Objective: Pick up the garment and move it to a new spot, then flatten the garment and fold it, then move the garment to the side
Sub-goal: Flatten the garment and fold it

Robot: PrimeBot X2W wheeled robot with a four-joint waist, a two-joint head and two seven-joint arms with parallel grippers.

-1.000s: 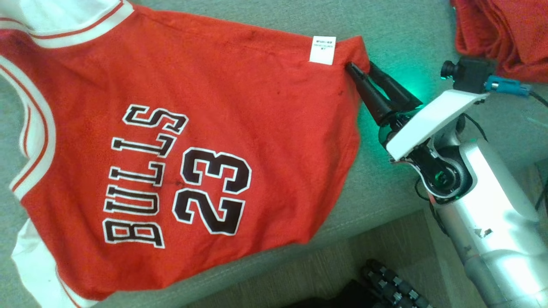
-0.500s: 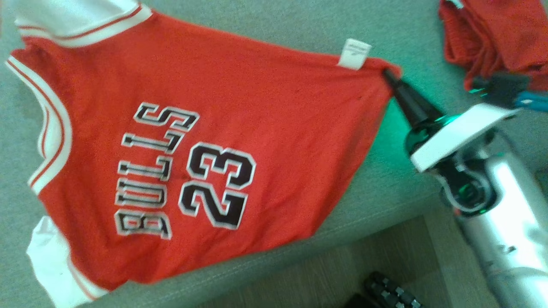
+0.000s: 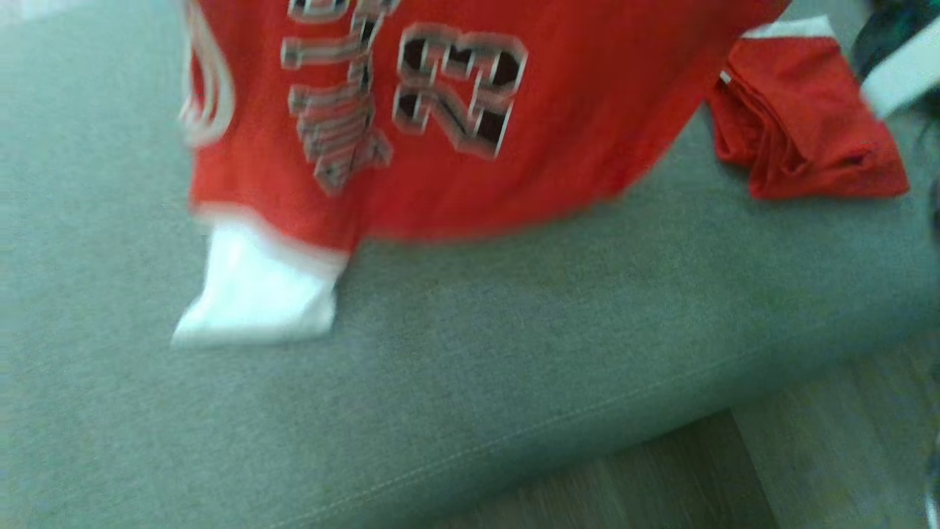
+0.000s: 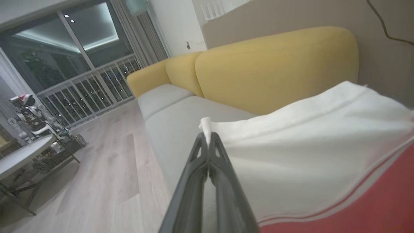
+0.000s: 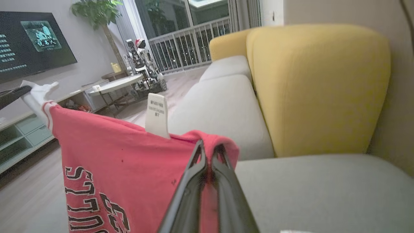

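— Where's the garment?
— The red, white-sleeved fabric jersey [image 3: 587,110], trimmed in white and printed with a black "23" and lettering outlined in white, hangs spread above the grey upholstered sofa seat [image 3: 514,382]. It is stretched between the two arms. The head view is blurred. The jersey's white end droops down to the seat there, but I cannot tell whether it touches.
— Who has hold of it?
— The left gripper [image 4: 208,142] has its two dark fingers pressed together on a white corner of a sleeve. The right gripper [image 5: 210,152] is clamped the same way on a red corner of the hem, with cloth bunched over its tips.
— Anything on that edge?
— A small white rectangular label [image 5: 157,115] stands up from the top edge, just beside the right gripper's corner.
— And around it?
— A second red cloth [image 3: 808,139], folded and rumpled, lies on the seat to the jersey's right, close by it. Mustard-yellow rounded back cushions [image 4: 275,71] rise behind the seat, and a pale wood-plank floor [image 3: 808,470] runs along the sofa's front. Farther off, the right wrist view shows a round white low table [image 5: 116,82] and a wheeled robot [image 5: 142,61] by a railed glass balcony front [image 5: 194,42]. It also takes in a leafy potted plant [image 5: 93,13] and a dark wall-mounted screen [image 5: 29,42].
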